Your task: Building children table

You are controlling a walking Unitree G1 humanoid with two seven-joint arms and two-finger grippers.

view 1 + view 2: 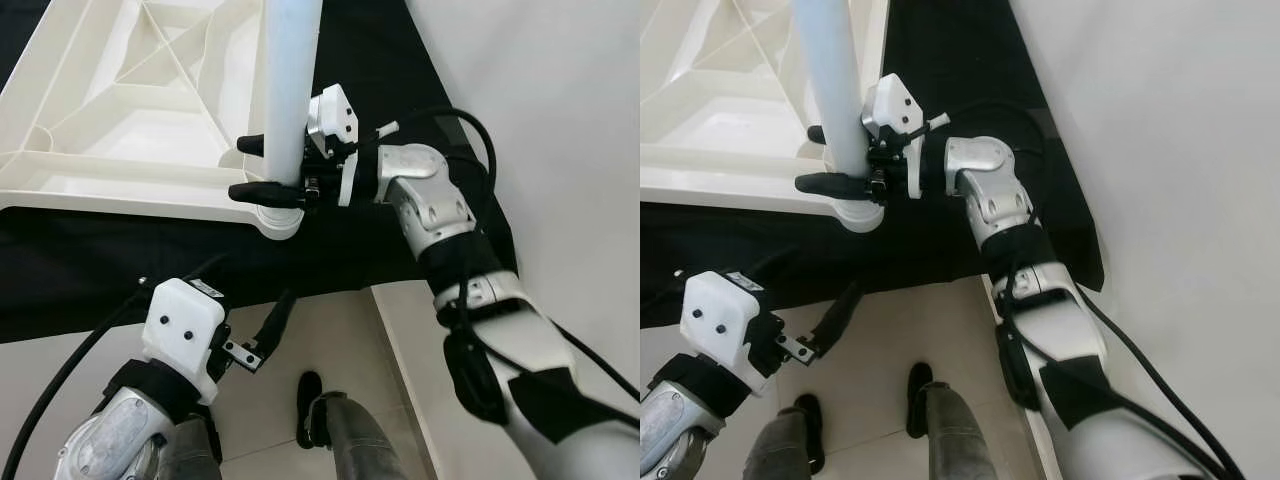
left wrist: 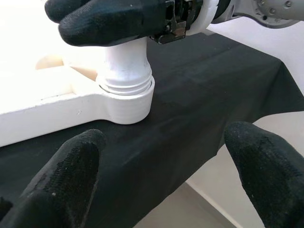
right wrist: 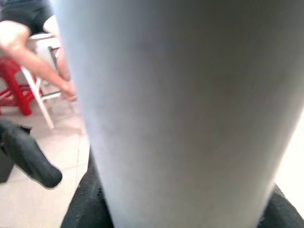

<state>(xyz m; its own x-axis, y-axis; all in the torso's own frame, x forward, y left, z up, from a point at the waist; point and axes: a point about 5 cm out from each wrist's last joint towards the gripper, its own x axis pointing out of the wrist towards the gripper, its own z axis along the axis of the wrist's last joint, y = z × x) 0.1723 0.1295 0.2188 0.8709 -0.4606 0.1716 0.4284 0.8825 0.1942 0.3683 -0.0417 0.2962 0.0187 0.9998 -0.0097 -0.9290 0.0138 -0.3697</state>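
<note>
The right tool (image 1: 268, 168) clamps its black fingers around a smooth white cylindrical table leg (image 1: 290, 80), standing upright in the ribbed corner socket (image 2: 127, 100) of an inverted white plastic tabletop (image 1: 120, 110) on black cloth (image 1: 120, 270); the left tool (image 2: 161, 175) hovers open nearby

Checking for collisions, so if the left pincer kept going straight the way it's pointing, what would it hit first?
Probably the round corner socket of the white tabletop, where the table leg stands, held by the right pincer. The open left pincer points at it over the black cloth; depth is unclear.
</note>
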